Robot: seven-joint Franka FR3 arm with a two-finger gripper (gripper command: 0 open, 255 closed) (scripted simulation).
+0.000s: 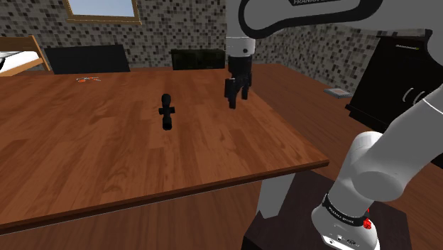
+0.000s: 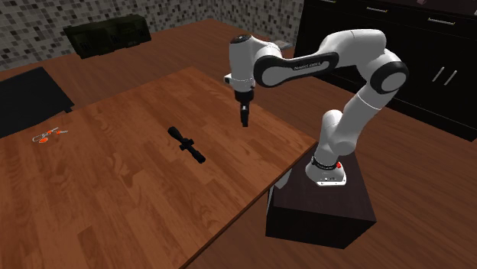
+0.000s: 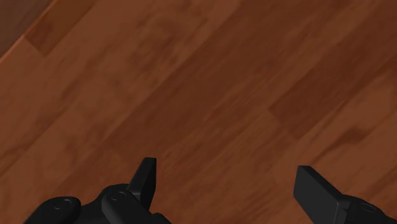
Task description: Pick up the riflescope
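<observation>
Fingers [image 3: 145, 177] wide apart, holding nothing, over wooden table [image 3: 191, 76]

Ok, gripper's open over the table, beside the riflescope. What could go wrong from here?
1. The gripper hangs over bare table, apart from the riflescope; descending here would likely close on nothing.
2. The riflescope lies flat and looks slim and round; fingers not set across its tube may roll it away.
3. It sits low, so a deep descent could strike the table.
</observation>
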